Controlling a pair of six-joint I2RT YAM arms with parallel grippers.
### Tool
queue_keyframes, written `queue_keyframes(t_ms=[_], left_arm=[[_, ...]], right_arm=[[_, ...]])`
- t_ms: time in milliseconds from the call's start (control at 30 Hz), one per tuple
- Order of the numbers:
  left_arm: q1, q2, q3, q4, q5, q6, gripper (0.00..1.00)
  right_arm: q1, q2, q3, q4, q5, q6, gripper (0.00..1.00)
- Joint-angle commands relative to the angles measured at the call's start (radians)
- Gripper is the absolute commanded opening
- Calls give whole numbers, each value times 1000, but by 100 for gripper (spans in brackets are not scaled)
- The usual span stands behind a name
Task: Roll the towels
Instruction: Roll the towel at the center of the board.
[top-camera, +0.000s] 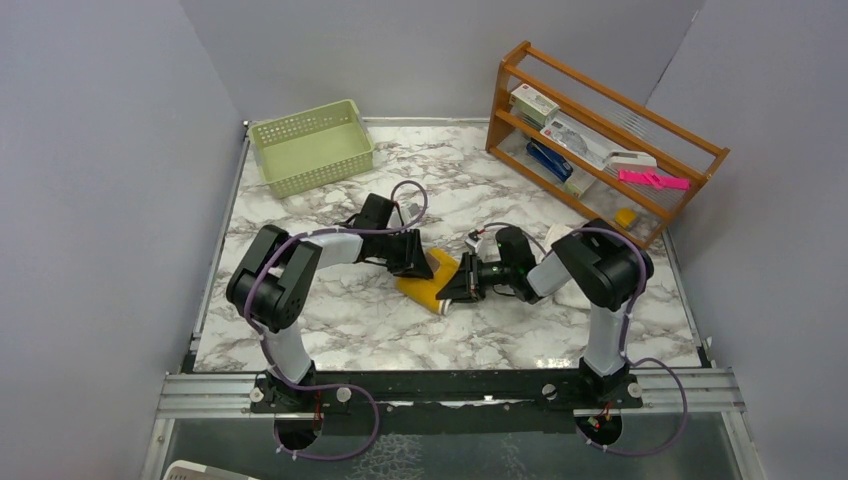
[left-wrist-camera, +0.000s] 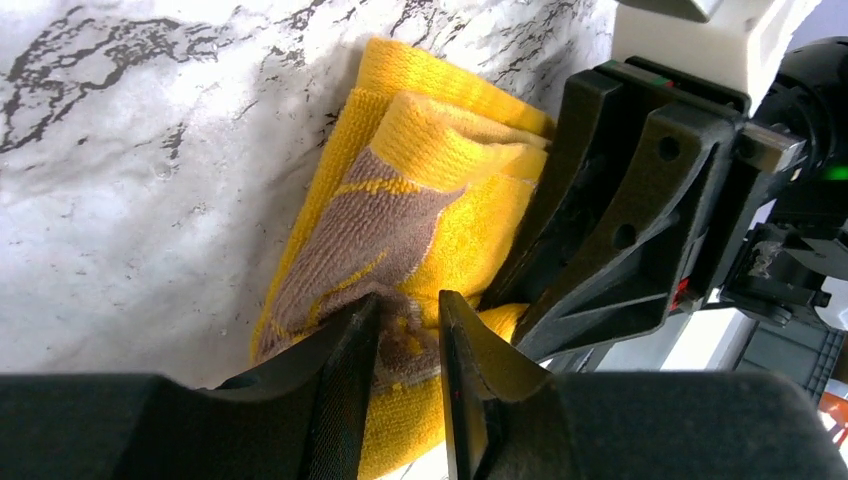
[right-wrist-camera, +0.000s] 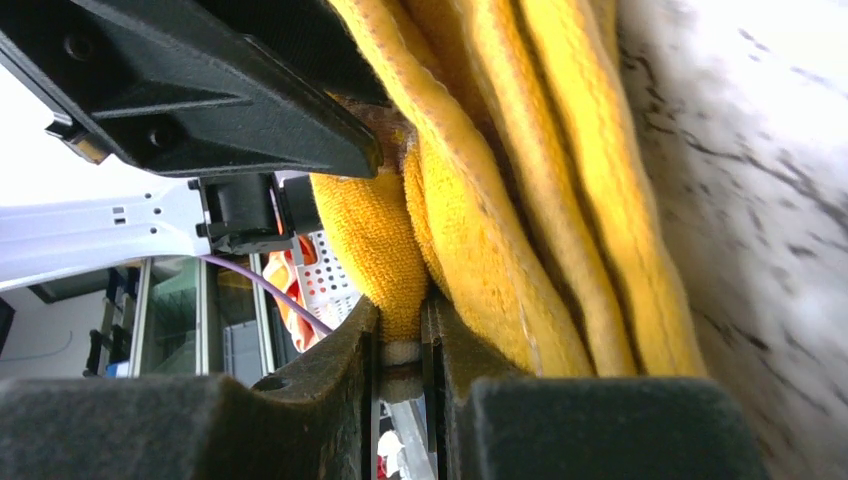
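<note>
Yellow towel: bunched, centre of frame, on table. Left gripper: pinching its tan face. Right gripper: clamped on its edge. Basket: upper left. Rack: upper right, holding boxes, blue item, pink item.

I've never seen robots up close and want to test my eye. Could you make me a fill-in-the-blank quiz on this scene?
1. The left gripper and right gripper both pinch the folded mustard-yellow cloth towel, so ____ arms hold it.
2. The towel lies on a white, grey-veined ____-patterned tabletop.
3. The pale ____ plastic lattice basket sits at the far left.
4. The wooden shelf rack stands at the far ____.
Missing words: two; marble; green; right.
</note>
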Motion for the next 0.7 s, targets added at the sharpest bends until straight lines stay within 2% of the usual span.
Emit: queue_keyframes(t_ms=[0,267,533,667], left_arm=[[4,58,18,-121,-107,98,32],[5,67,-65,-112,-100,97,28],[5,26,-74,-118,-127,81,28],[21,-53,-47,-170,-167,86,29]], right_arm=[[-34,-39,-46,-128,24,-34,8],[-75,-49,28,-354,21,-120,2],[-93,-19,79,-467,10,-163,1],[-101,-5,75,-492,12,-164,1]])
